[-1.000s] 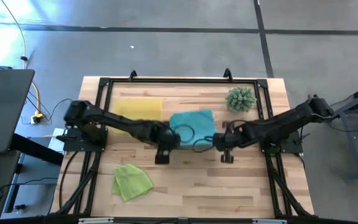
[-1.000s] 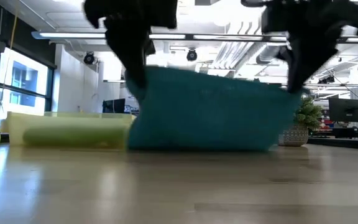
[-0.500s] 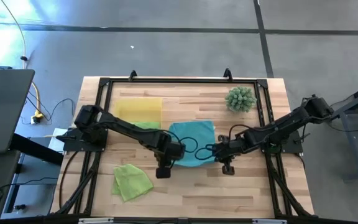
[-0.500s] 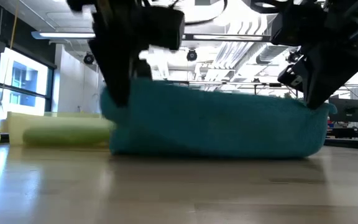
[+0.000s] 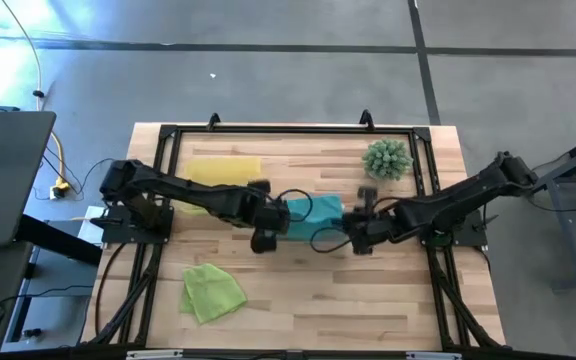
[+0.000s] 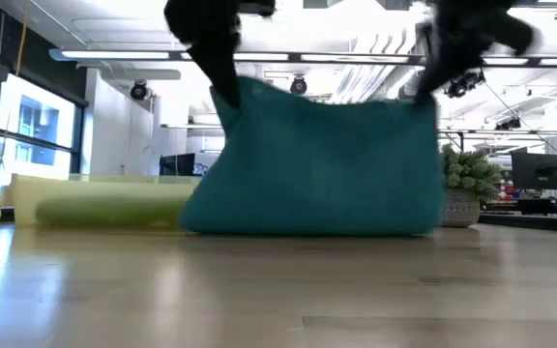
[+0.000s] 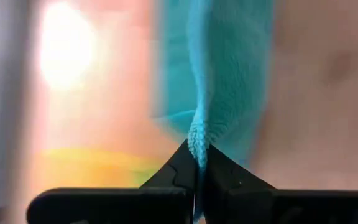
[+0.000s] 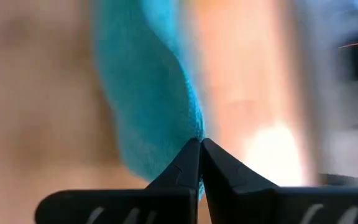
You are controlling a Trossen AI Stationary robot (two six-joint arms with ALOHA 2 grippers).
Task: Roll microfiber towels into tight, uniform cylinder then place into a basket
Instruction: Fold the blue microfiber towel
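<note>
While hanging upright, teal towel [image 6: 317, 164] spans left-right between pincers.

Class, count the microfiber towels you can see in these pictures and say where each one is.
3. A teal towel hangs mid-table, pinched by the left gripper and right gripper. A rolled green towel lies in the yellow basket. A crumpled green towel lies front-left.

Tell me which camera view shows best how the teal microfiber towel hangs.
The low view: the teal microfiber towel hangs as a sheet from two pinched top corners, its bottom edge on the table. The high view shows only a narrow strip between the grippers. Each wrist view shows one pinched corner.
</note>
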